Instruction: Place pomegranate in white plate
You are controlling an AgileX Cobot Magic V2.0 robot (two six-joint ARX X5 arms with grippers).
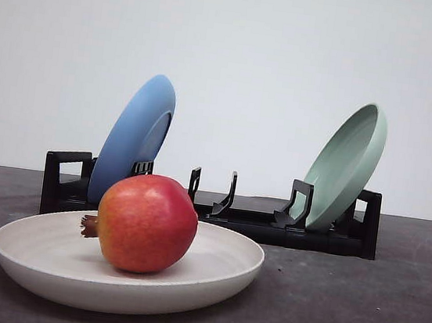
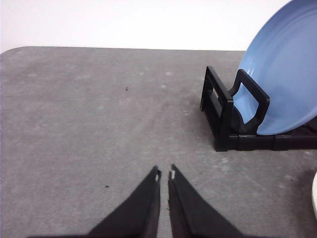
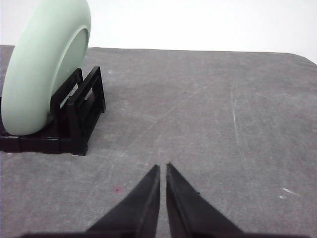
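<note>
Already placed: pomegranate sits on the white plate, a little toward 9 o'clock of its centre, crown stub pointing to 9.
Left gripper: tips together, nothing held, above bare table; blue plate in the black rack lies at 2 o'clock of it.
Right gripper: tips together, empty; green plate at 10 o'clock.
My call: task looks finished, so I keep both arms well apart from the plate and avoid nudging the round fruit.

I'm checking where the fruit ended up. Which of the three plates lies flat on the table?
The white plate, with the pomegranate resting in it. The blue plate and green plate stand tilted in the black rack behind.
</note>
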